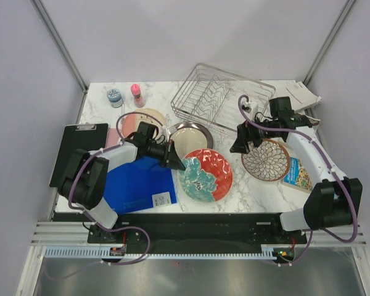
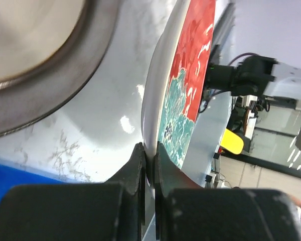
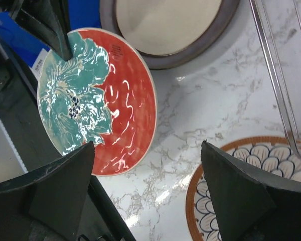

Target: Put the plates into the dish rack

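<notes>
Left fingers [image 2: 134, 175] clamped on red-orange plate [image 2: 190, 75] rim, right fingers [image 3: 55, 186] spread wide

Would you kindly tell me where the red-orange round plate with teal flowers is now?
In the top view the red-orange plate is near centre, just robot-side of the brown-rimmed cream plate, its left rim pinched by the left gripper.
</notes>
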You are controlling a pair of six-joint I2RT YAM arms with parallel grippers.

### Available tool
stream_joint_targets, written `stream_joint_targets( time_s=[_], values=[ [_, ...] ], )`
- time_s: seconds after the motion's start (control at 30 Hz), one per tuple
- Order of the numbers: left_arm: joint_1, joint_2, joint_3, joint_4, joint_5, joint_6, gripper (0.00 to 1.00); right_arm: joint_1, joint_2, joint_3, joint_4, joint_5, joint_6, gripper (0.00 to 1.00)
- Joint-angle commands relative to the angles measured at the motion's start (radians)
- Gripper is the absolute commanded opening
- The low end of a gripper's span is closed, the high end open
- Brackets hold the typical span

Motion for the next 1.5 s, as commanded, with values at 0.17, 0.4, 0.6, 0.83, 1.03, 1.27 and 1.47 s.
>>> stream_joint_targets(
  time_s=[0.17,0.4,0.6,0.83,1.03,1.27,1.47],
  values=[
    [0.06,-0.175,0.151,0.018,0.436,0.047,0.02,0.064,0.172,0.166,-0.153,-0.191,-0.092,0.94],
    [0.069,-0.206,0.17,0.035,0.418,0.033,0.02,0.11,0.232,0.218,-0.204,-0.239,-0.106,0.94],
    [0.071,-0.157,0.231,0.05,0.37,0.041,0.02,0.14,0.211,0.191,-0.233,-0.297,-0.094,0.9],
    [0.074,-0.094,0.29,0.063,0.34,0.049,0.02,0.146,0.157,0.152,-0.244,-0.296,-0.094,0.76],
    [0.075,-0.067,0.291,0.063,0.327,0.058,0.02,0.146,0.139,0.198,-0.247,-0.268,-0.086,0.67],
    [0.076,-0.047,0.308,0.063,0.317,0.065,0.02,0.144,0.16,0.202,-0.244,-0.28,-0.081,0.49],
    [0.068,-0.033,0.331,0.079,0.304,0.059,0.02,0.156,0.209,0.217,-0.207,-0.267,-0.046,0.31]
  ],
)
